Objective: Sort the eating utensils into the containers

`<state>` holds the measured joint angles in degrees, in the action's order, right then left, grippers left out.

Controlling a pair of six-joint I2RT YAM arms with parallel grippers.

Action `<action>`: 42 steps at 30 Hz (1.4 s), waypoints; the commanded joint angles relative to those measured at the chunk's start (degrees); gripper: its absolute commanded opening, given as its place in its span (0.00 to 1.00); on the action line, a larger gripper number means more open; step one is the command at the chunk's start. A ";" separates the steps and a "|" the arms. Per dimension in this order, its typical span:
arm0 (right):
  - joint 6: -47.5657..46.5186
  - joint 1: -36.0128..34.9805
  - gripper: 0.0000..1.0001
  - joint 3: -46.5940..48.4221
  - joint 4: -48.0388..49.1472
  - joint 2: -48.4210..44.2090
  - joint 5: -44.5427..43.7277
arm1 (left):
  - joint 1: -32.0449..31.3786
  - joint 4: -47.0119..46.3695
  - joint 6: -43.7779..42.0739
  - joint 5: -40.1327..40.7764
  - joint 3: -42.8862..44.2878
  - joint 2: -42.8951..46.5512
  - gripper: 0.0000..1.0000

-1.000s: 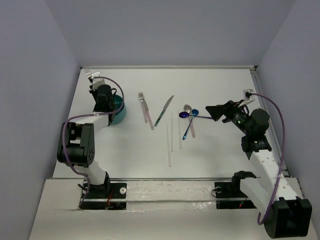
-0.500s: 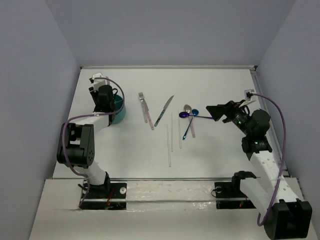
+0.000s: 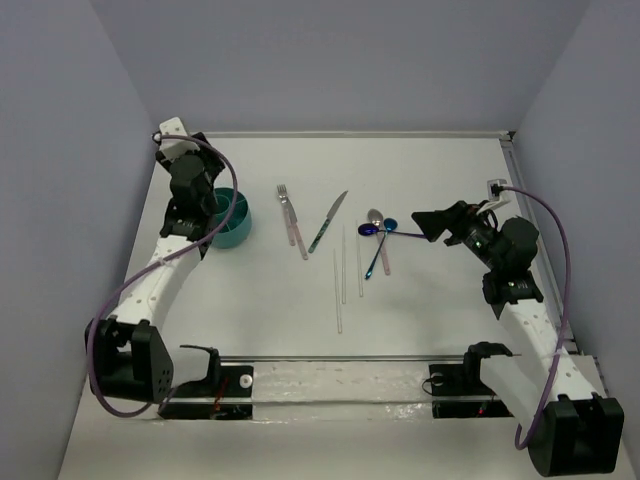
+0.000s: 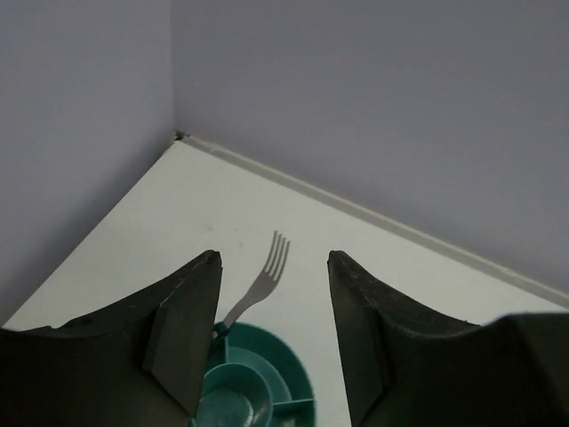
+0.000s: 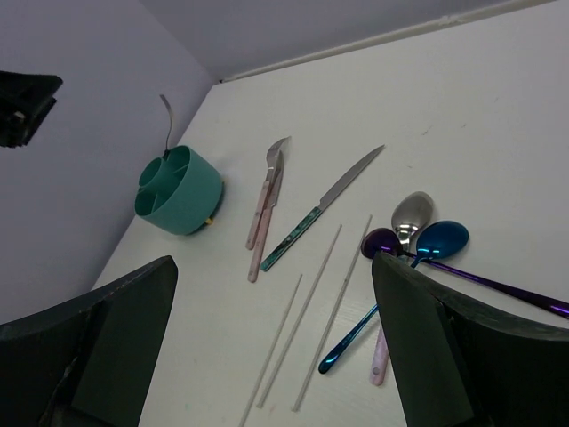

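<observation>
Fork [image 4: 263, 285] stands in caddy [image 4: 289, 358] — beneath parted left pincer [image 4: 272, 334].

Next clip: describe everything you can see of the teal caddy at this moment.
The teal caddy is a round, smooth, plastic-looking tub. It has a round centre well, and dividers split the ring around the well into compartments. It stands upright on the white table near the far left corner, apart from the pink-handled fork lying to its right. One silver fork stands in an outer compartment, tines up, leaning over the rim. The compartments that show otherwise look empty. The left tool hangs above it, open, not touching.
</observation>
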<state>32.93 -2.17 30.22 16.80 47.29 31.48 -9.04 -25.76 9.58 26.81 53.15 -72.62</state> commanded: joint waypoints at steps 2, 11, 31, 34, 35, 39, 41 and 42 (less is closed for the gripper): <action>-1.11 0.33 0.97 2.13 -0.36 0.26 -1.16 | -1.76 13.95 10.27 -19.73 7.40 5.20 0.52; -1.11 0.33 0.96 2.39 -0.80 1.31 -1.16 | -15.65 20.84 17.66 -20.32 3.46 0.83 0.57; -1.20 0.33 0.96 2.57 -0.63 2.37 -0.99 | -19.88 19.52 16.52 -1.41 12.15 -29.77 0.49; -1.20 0.33 0.96 2.57 -0.63 2.37 -0.81 | -19.88 20.57 15.55 -2.02 14.52 -32.40 0.47; -1.20 0.33 0.96 2.48 -0.63 2.37 -0.81 | -19.88 20.66 15.38 -1.94 14.88 -33.02 0.47; -1.02 0.33 0.96 2.48 -0.27 2.55 -0.55 | -18.82 20.57 15.11 -2.46 15.85 -35.92 0.45; -0.85 0.33 0.96 2.48 -0.19 2.63 -0.29 | -18.30 20.40 15.29 -2.72 16.11 -36.71 0.43; -0.85 0.33 0.96 2.39 -0.10 2.63 -0.20 | -17.69 20.31 15.29 -2.81 16.20 -36.98 0.42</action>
<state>32.58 -2.17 30.28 14.96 49.91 30.46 -28.14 -5.17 25.56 23.38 67.35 -108.68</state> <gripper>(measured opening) 0.963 0.441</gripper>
